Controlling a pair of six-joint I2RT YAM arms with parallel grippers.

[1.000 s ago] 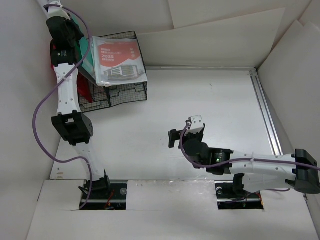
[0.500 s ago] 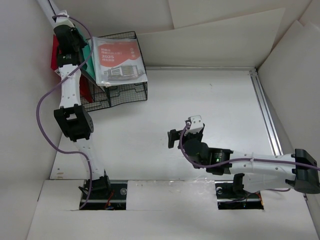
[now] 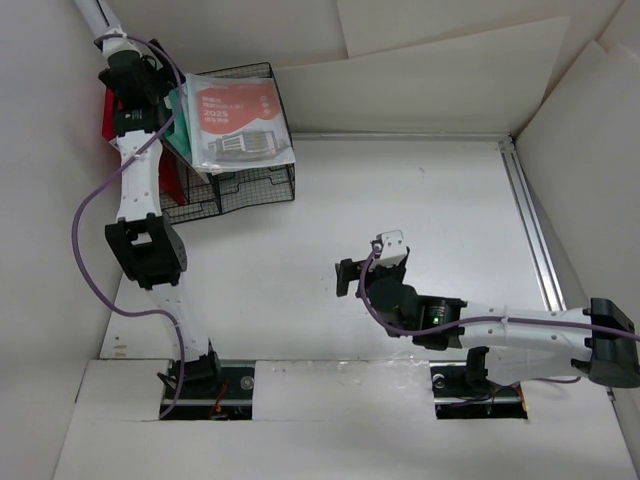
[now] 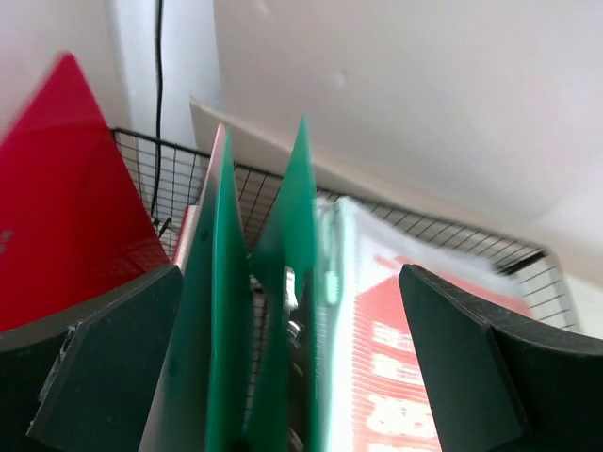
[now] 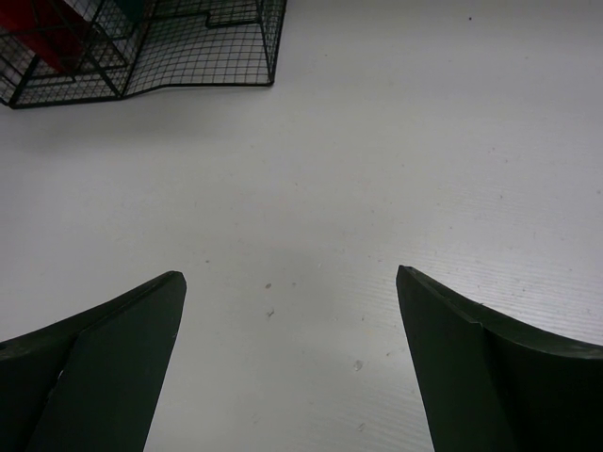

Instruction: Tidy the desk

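The white desk [image 3: 420, 200] lies bare under my right gripper [image 3: 348, 275], which hovers low over it. In the right wrist view that gripper [image 5: 289, 273] is open with nothing between its fingers. My left gripper [image 3: 150, 72] is up at the black wire rack [image 3: 255, 185] in the far left corner. In the left wrist view it [image 4: 290, 273] is open, its jaws standing wide on either side of the upright green folders [image 4: 226, 311]. A red folder [image 4: 66, 207] stands to their left and a white booklet with red print [image 4: 396, 358] to their right.
The booklet [image 3: 235, 120] leans on the rack's top. A metal rail [image 3: 530, 220] runs along the desk's right edge. Upright white boards wall in the desk on three sides. The rack's corner [image 5: 188, 56] shows at the upper left of the right wrist view.
My left gripper has opened and let go of a green folder, which now stands in the rack. The left arm shifted slightly at the rack. The right arm has not moved.
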